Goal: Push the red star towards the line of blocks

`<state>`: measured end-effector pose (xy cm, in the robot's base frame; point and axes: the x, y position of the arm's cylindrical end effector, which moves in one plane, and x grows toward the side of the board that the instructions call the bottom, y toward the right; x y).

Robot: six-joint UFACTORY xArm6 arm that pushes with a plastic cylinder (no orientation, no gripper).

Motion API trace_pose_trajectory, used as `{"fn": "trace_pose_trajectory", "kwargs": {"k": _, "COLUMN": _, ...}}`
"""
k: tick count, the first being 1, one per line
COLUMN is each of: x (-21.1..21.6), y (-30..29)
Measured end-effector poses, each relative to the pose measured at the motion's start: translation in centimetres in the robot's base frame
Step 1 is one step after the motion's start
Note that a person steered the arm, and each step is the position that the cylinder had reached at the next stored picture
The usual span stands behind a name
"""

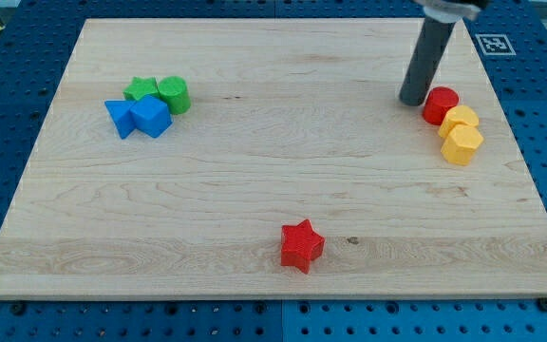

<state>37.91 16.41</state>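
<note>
The red star (302, 245) lies alone near the bottom edge of the wooden board (254, 190), slightly right of centre. Well apart, at the upper right, a red cylinder (440, 104) and two yellow blocks (461, 120) (462, 143) form a touching line. My tip (412, 100) rests just left of the red cylinder; being a bare rod, it holds nothing. At upper left cluster a green star (141, 89), green cylinder (173, 94) and two blue blocks (120, 117) (151, 116).

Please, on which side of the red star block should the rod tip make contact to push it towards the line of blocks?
My tip should probably meet the red star block on its lower-left side, ideally in a notch between points, because the line, red cylinder and two yellow blocks, lies upper right.
</note>
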Motion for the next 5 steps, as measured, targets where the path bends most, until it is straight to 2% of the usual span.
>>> {"fn": "trace_pose_trajectory", "kwargs": {"k": 3, "x": 11.3, "y": -17.0}}
{"fn": "trace_pose_trajectory", "kwargs": {"k": 4, "x": 16.4, "y": -23.0}}
{"fn": "trace_pose_trajectory", "kwargs": {"k": 5, "x": 21.2, "y": -24.3}}
